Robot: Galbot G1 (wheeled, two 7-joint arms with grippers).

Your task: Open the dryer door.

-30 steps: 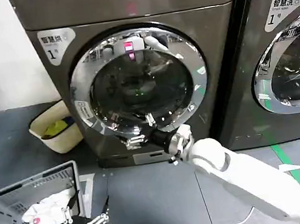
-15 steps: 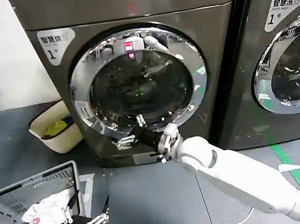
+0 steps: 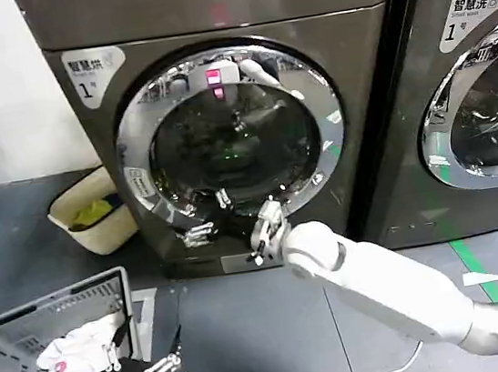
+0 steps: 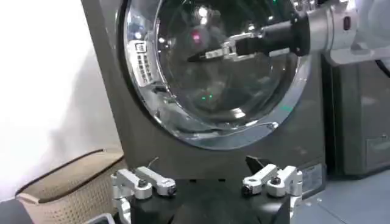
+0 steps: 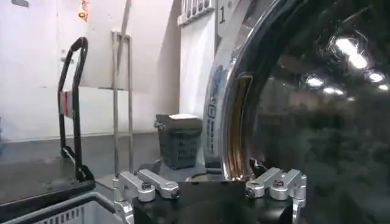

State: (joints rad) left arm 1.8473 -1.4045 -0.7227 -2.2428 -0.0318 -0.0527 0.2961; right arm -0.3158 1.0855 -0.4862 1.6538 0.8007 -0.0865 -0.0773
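1. The dryer (image 3: pixel 220 107) fills the middle of the head view, a dark grey-bronze front loader. Its silver corner label (image 3: pixel 93 72) carries Chinese characters above a "1".
2. The neighbouring dark machine (image 3: pixel 479 82) stands just to the robot's right. Its label (image 3: pixel 473 14) reads Chinese characters, "smart wash" and a "1".
3. The dryer door (image 3: pixel 228 134), a wide chrome ring around dark glass, sits closed against the dryer's front. A small pink-red reflection of the robot shows on its upper rim, and a white printed label (image 3: pixel 140 187), too small to read, lies on the ring's left part.
4. The right gripper (image 3: pixel 200 222) reaches in at the door's lower left rim, its fingers spread and holding nothing; one tip lies by the chrome edge.
5. The left gripper (image 3: pixel 145 369) hangs low over the floor, well away from the door, fingers apart and empty.
6. A grey basket (image 3: pixel 29 329) with white cloth (image 3: pixel 73 351) sits left of it, and a beige bin (image 3: pixel 92 211) stands by the dryer's left corner. Bare floor (image 3: pixel 250 333) lies open in front of the door.
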